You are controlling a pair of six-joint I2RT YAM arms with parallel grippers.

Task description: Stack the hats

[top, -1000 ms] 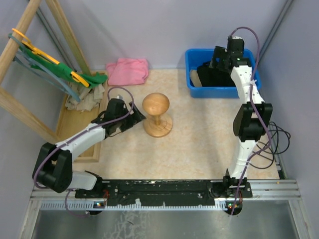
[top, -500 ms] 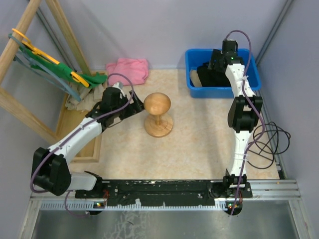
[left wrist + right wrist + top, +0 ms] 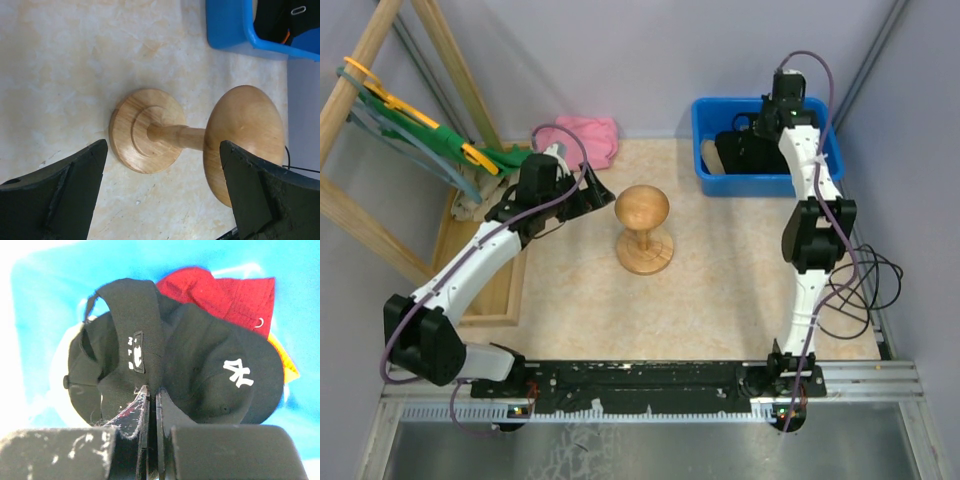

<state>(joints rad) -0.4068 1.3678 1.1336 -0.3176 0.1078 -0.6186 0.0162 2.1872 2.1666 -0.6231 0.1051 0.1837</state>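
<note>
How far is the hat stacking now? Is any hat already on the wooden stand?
Done: nothing; the wooden stand is bare. In hand: the right gripper is shut on the black cap inside the blue bin; the left gripper hangs open beside the stand. Left: lifting that cap out, then the red hat and the orange hat lying with it.

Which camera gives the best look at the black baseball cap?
Right wrist: the black baseball cap fills the frame, white logo showing, its back edge pinched in the right gripper. Top external shows just a dark shape in the blue bin. Left wrist catches only dark fabric at the bin's corner.
</note>
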